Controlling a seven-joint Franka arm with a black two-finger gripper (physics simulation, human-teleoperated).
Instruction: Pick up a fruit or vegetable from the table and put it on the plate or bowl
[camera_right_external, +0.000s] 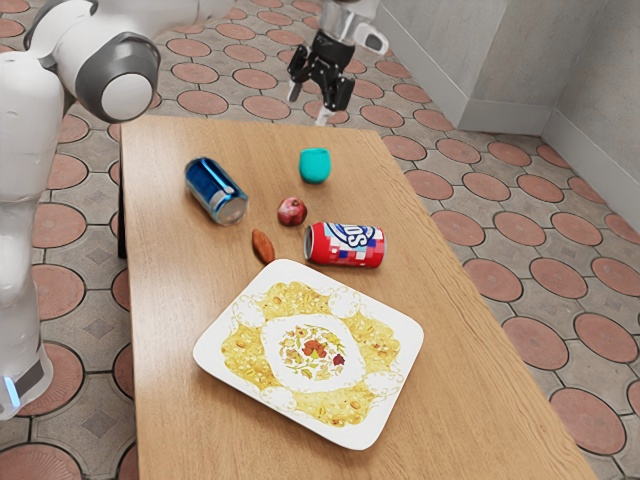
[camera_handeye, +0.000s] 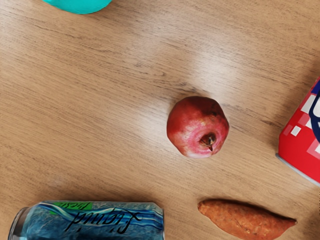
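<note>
A small red pomegranate (camera_right_external: 292, 211) lies on the wooden table, between the blue can and the red can. Just in front of it is an orange-brown sweet potato (camera_right_external: 263, 245). A square white plate (camera_right_external: 216, 346) with a yellow floral pattern sits nearer the front edge, with nothing on it. My gripper (camera_right_external: 310, 108) hangs high above the table's far edge, open and holding nothing. In the wrist view the pomegranate (camera_handeye: 198, 127) lies below the hand, with the sweet potato (camera_handeye: 245, 220) beside it.
A blue can (camera_right_external: 215, 190) (camera_handeye: 95, 220) lies on its side at the exterior view's left of the fruit. A red soda can (camera_right_external: 345, 245) (camera_handeye: 302, 140) lies to the pomegranate's right. A teal cup (camera_right_external: 314, 165) (camera_handeye: 77, 5) stands behind.
</note>
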